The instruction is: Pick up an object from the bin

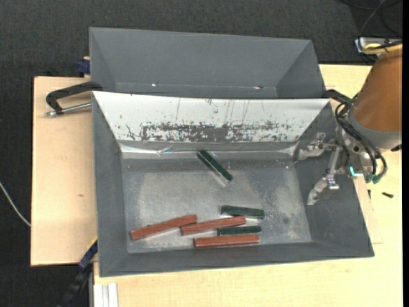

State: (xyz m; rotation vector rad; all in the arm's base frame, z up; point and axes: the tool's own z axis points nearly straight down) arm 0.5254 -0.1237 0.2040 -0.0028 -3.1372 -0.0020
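Gripper [317,170] stands at 3 o'clock of the bin [192,62], over the sloped right wall. The claw is spread wide with nothing between its fingers. It is well apart from every item, so no object is selected; this is judged a staging position clear of the floor.

Stock:
- One dark green bar [215,165] lies tilted at 12 o'clock, near the foot of the back wall.
- A loose cluster lies flat from 5 to 7 o'clock: three red-brown bars [213,225] and two further green bars [241,212], some touching.

The green bar at 5 o'clock is nearest the claw. Whether the clustered bars overlap cannot be determined. The arm's orange cover [383,101] is cut off at the right edge.
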